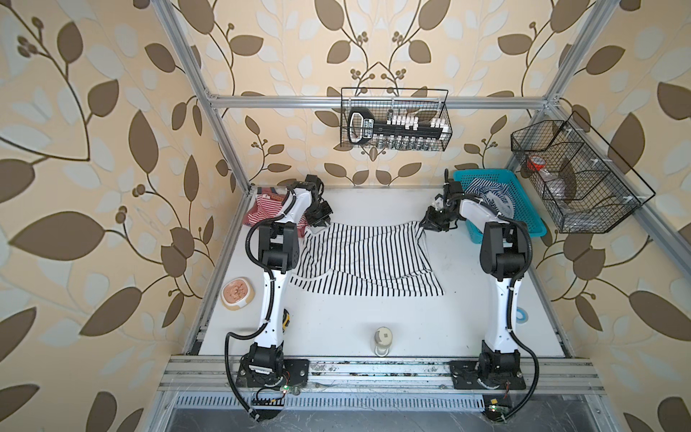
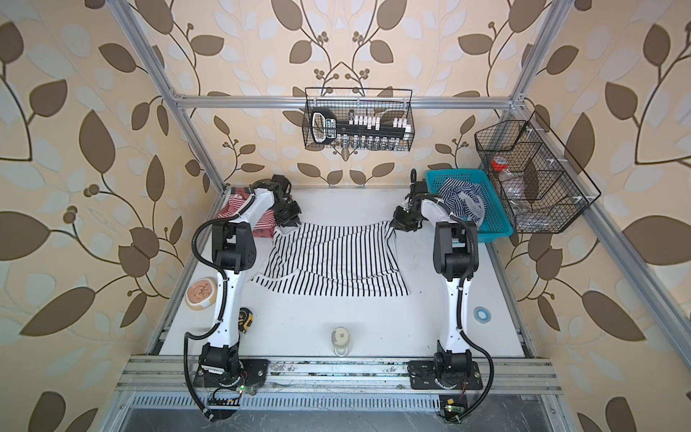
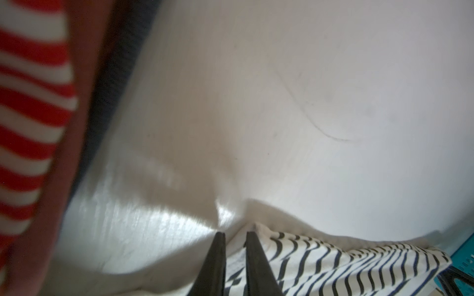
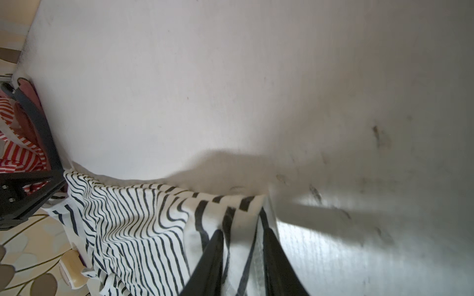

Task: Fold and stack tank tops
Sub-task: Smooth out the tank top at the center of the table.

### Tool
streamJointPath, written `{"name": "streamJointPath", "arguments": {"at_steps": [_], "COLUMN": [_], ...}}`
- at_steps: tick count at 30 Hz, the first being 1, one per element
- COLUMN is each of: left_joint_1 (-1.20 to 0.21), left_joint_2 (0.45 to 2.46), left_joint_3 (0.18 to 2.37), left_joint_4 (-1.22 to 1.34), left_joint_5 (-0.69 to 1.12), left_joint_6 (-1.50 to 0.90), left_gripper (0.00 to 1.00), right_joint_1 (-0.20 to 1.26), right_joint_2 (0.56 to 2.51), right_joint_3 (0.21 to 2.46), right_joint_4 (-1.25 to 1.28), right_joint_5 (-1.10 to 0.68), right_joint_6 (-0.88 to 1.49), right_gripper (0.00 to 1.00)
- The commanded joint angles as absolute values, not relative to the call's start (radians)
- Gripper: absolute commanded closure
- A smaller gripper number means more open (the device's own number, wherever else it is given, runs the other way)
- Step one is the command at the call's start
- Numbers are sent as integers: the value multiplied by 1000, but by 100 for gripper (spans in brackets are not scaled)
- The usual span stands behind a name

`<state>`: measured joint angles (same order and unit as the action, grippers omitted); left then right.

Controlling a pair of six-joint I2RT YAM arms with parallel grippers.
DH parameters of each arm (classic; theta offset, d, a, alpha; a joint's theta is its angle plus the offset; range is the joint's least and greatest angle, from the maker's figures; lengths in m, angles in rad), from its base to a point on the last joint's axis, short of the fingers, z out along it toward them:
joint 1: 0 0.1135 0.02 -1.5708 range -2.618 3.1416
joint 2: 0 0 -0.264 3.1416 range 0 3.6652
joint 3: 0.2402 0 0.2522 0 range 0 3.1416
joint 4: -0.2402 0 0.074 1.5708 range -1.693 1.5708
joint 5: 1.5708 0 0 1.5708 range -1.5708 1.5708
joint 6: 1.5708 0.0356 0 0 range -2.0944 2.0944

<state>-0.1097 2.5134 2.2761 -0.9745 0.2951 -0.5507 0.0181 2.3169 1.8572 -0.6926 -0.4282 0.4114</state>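
Note:
A white tank top with thin black stripes (image 1: 366,258) (image 2: 332,258) lies mid-table, its far part folded over the near part. My left gripper (image 1: 317,224) (image 2: 288,226) (image 3: 236,233) is at the top's far left corner, jaws a narrow gap apart with the cloth edge (image 3: 333,261) lying between them. My right gripper (image 1: 425,224) (image 2: 396,224) (image 4: 242,230) is part open around the bunched far right corner (image 4: 133,217). A red-and-white tank top (image 1: 261,209) (image 2: 239,209) (image 3: 30,102) lies at the far left. A navy-striped tank top (image 1: 490,194) (image 2: 461,202) is crumpled in the basket.
The blue basket (image 1: 523,220) (image 2: 490,232) stands at the far right, just behind my right arm. A bowl (image 1: 236,293), a tape measure (image 1: 286,319), a small jar (image 1: 382,340) and a blue tape roll (image 1: 520,314) sit along the near table. Wire baskets (image 1: 394,119) (image 1: 576,175) hang on the frame.

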Motion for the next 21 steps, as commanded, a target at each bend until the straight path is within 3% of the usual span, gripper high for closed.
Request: {"name": "streamJointPath", "arguments": {"at_steps": [1, 8, 16, 21], "left_joint_1": [-98, -99, -101, -103], "left_joint_2": [2480, 2469, 2462, 2476], "left_joint_3": [2271, 2263, 2256, 2255], "left_joint_4": [-956, -940, -925, -920], "left_joint_5": [328, 360, 389, 397], "left_joint_6": [-561, -574, -579, -579], "left_gripper": [81, 80, 79, 75], "right_joint_1": [15, 15, 13, 13], "right_joint_2": [2348, 2355, 2354, 2356], "right_joint_3": [1874, 1874, 1889, 1907], "right_joint_4": [-677, -660, -676, -690], "right_joint_5": [-464, -479, -478, -480], "right_joint_6": [422, 429, 418, 410], "right_gripper": [73, 89, 100, 100]}}
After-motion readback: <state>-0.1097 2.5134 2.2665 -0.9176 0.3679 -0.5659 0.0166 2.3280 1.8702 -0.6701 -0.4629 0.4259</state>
